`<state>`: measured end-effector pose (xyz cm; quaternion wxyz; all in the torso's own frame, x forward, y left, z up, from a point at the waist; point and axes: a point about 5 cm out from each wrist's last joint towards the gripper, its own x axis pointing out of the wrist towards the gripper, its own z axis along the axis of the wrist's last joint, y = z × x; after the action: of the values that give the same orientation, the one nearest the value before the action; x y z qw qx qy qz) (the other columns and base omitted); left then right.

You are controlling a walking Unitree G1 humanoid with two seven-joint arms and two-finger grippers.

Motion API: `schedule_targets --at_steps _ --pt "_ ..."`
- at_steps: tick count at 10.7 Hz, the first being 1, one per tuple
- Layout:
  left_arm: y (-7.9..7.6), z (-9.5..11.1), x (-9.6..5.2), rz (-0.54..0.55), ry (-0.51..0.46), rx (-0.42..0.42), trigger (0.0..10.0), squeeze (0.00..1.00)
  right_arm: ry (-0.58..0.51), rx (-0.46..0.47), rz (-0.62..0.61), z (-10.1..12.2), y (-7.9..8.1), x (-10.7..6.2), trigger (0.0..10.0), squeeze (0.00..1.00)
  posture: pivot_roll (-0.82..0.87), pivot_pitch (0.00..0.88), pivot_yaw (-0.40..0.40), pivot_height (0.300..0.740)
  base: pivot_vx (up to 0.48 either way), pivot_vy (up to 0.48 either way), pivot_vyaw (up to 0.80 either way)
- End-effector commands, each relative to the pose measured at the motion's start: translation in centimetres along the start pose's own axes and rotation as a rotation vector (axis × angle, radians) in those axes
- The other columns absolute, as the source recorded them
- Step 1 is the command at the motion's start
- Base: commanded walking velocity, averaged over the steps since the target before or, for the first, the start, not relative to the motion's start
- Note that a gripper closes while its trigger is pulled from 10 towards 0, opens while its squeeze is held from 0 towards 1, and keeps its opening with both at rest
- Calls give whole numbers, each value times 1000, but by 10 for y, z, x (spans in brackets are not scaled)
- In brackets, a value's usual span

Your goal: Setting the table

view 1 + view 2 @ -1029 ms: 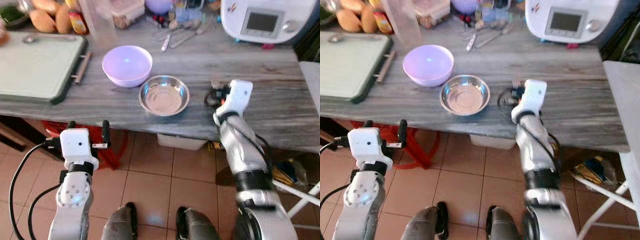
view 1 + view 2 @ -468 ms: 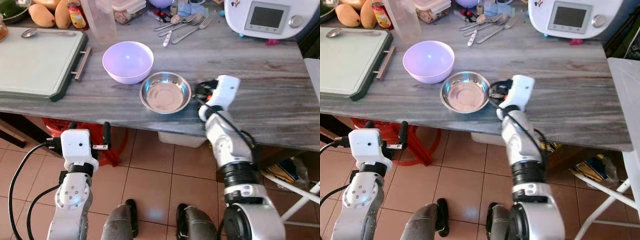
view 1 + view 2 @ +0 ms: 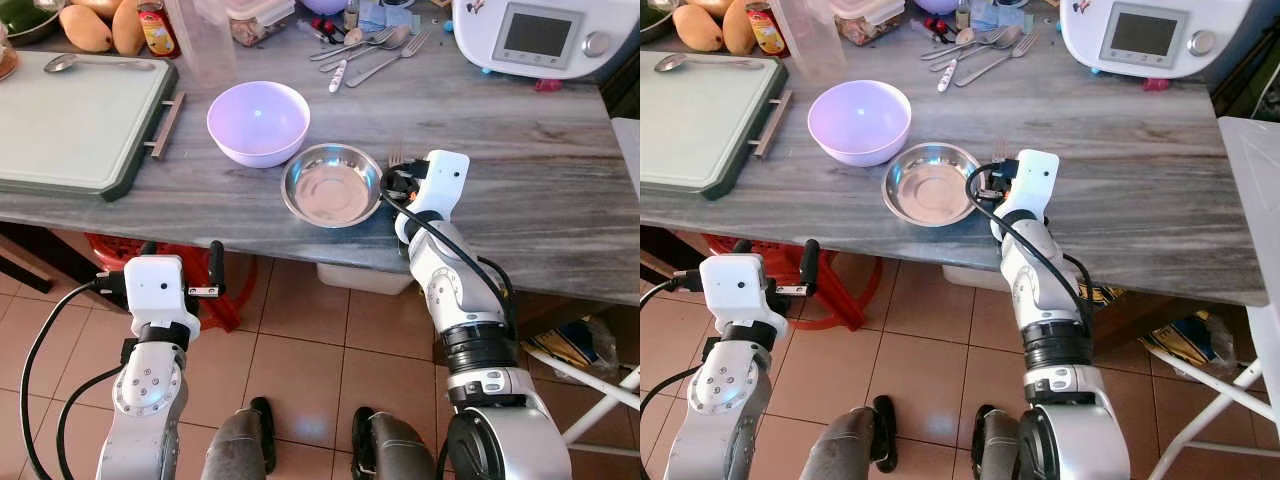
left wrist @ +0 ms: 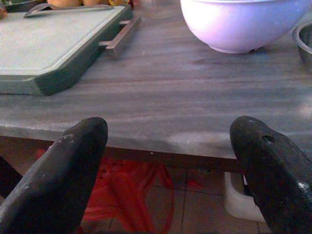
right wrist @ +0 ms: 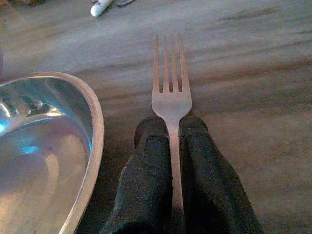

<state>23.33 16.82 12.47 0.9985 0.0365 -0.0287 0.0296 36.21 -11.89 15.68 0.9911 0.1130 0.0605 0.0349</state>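
The left claw point(image 3: 178, 268) hovers just in front of the tabletop's front edge over the tan tile floor point(image 3: 300, 340), its two black fingers point(image 4: 58, 170) spread wide apart and gripping nothing.

The right claw point(image 5: 169, 127) rests low on the tabletop point(image 3: 520, 190), a slab of grey streaked stone, and is clenched on a fork point(image 5: 169, 87). The two matte black fingers point(image 5: 146, 175) press the flat metal handle between them, and the four tines point away from the wrist over bare tabletop. The fork lies just beside the steel bowl point(image 3: 332, 185), on its right.

That bowl is round, shallow and shiny, with a thin rolled rim, and it is empty. Touching it or nearly so, farther back and to the left, stands a deeper lavender bowl point(image 3: 257, 122) with a smooth glossy wall, also empty.

To the left lies a pale green tray point(image 3: 80, 120) with a dark rim and a metal bar handle; a spoon point(image 3: 95, 63) rests at its far edge.

At the back, loose cutlery point(image 3: 370, 48) lies in a scatter, forks and spoons together. A clear plastic jug point(image 3: 200, 40) stands behind the lavender bowl, and a lidded tub point(image 3: 255, 20) beside it holds something brownish. Mangoes point(image 3: 100, 25) and a small jar point(image 3: 155, 28) sit at the far left. A white appliance point(image 3: 545, 38) with a grey screen and a knob occupies the far right corner.
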Motion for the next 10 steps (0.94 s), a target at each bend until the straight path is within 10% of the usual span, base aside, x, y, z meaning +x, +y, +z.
schedule_targets --at_steps 1,3,5,10 --pt "-2 0 -1 -18 6 1 10000 0 137 1 -61 -31 -13 -5 10000 0 20 278 5 740 0 0 0" --pt "-3 0 -1 -25 6 0 10000 0 152 9 -66 -32 -13 -5 10000 106 21 277 7 740 0 0 0" --pt "-3 0 -1 -30 5 0 10000 0 168 25 -69 -35 -14 -6 10000 973 22 274 7 740 0 0 0" --pt "-5 1 1 -37 -2 -3 10000 0 148 -1 -75 -31 -17 -7 10000 1000 20 267 5 740 0 0 0"
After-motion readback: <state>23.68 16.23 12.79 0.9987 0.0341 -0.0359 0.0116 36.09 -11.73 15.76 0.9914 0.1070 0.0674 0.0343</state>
